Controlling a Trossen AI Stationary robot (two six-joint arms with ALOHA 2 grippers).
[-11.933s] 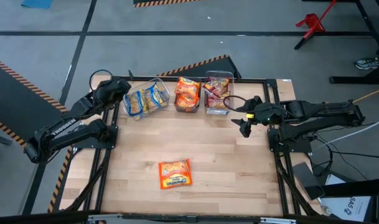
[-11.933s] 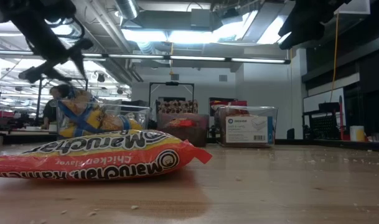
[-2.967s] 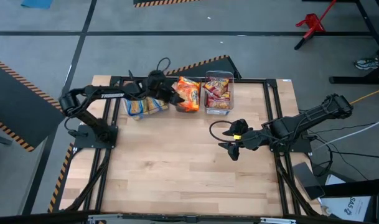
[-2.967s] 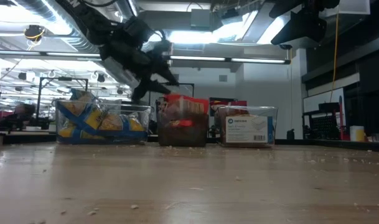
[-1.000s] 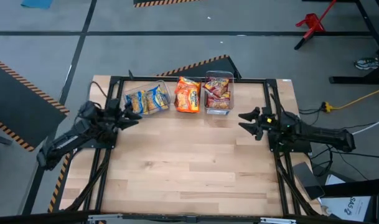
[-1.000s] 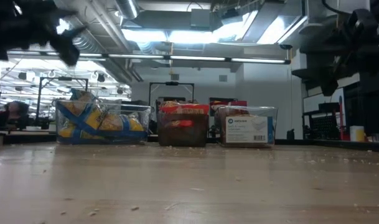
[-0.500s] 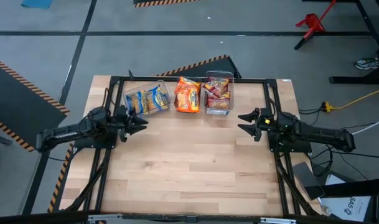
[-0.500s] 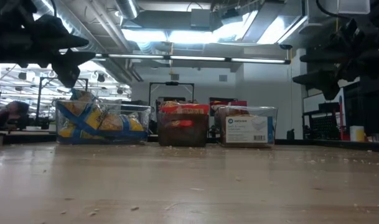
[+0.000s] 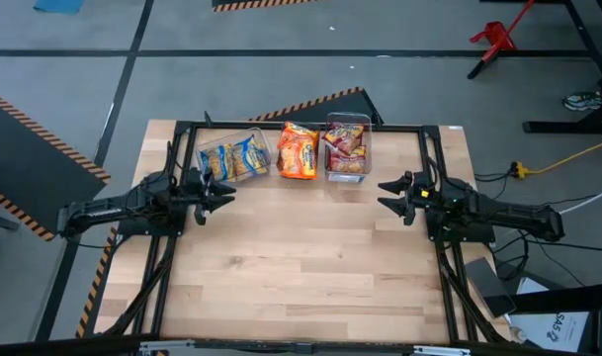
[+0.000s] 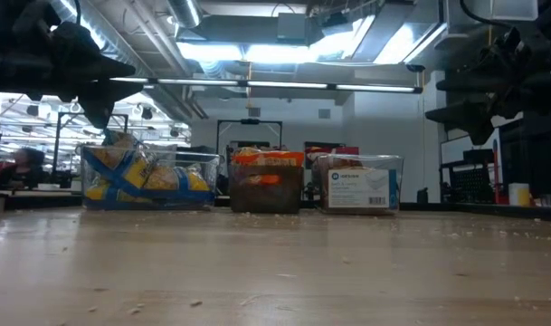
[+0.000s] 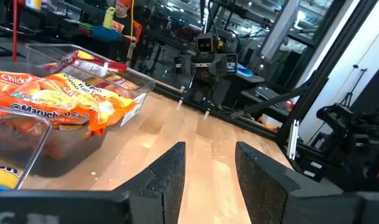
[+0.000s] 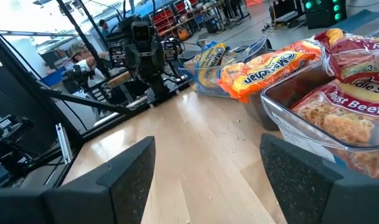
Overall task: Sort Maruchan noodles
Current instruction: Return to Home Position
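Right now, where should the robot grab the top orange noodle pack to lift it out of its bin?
Probably by its crinkly end facing the open table, coming down from that side. The orange pack is heaped above the rim of the black bin, so that end is free, while the left clear bin and right clear bin crowd its sides.

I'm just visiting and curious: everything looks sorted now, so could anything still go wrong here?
Possibly. The orange packets are heaped above the rim of the middle bin, so one might slide out. The left hand and right hand sit open, off to either side of it; a stray swing could knock it.
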